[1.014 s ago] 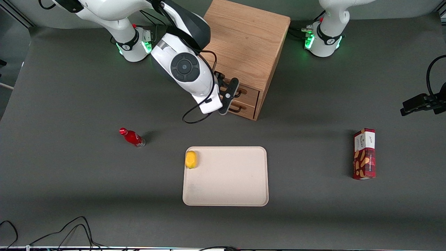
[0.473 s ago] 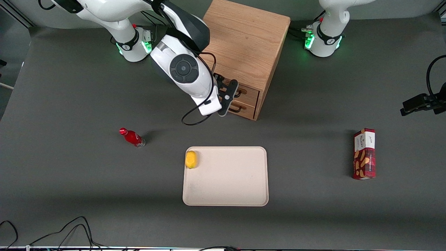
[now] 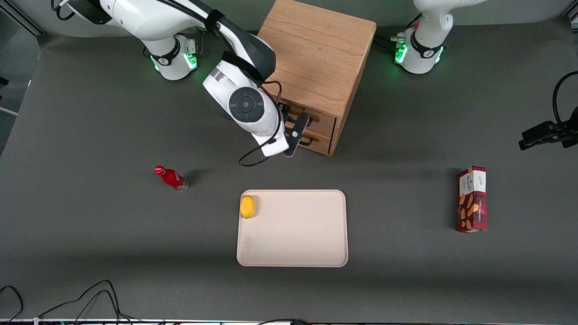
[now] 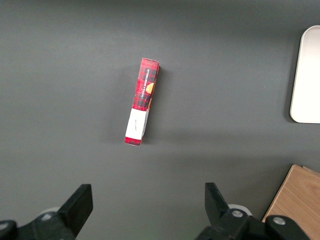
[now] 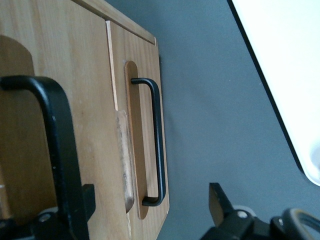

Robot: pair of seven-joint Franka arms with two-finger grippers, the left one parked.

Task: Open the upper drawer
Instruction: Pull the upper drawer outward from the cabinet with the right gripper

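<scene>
A light-oak cabinet (image 3: pixel 316 54) stands near the arm bases, with two drawers in its front, both shut. The upper drawer (image 3: pixel 324 121) (image 5: pixel 80 60) has a thin black wire handle (image 5: pixel 57 145). The lower twin drawer (image 3: pixel 321 142) carries its own handle (image 5: pixel 156 140). My gripper (image 3: pixel 296 134) (image 5: pixel 152 207) is open and hovers just in front of the drawer fronts, holding nothing. One fingertip (image 5: pixel 88 200) sits beside the upper handle. The other fingertip (image 5: pixel 220 200) hangs over the table past the lower drawer's edge. The lower handle lies between the jaws.
A beige tray (image 3: pixel 293 243) (image 5: pixel 285 60) lies nearer the front camera than the cabinet, with a yellow fruit (image 3: pixel 247 206) at its corner. A red bottle (image 3: pixel 171 178) lies toward the working arm's end of the table. A red snack box (image 3: pixel 472 198) (image 4: pixel 142 100) stands toward the parked arm's end.
The wrist has shifted slightly toward the front camera and turned a little, bringing the gripper lower across the drawer fronts. Both drawers stay shut.
</scene>
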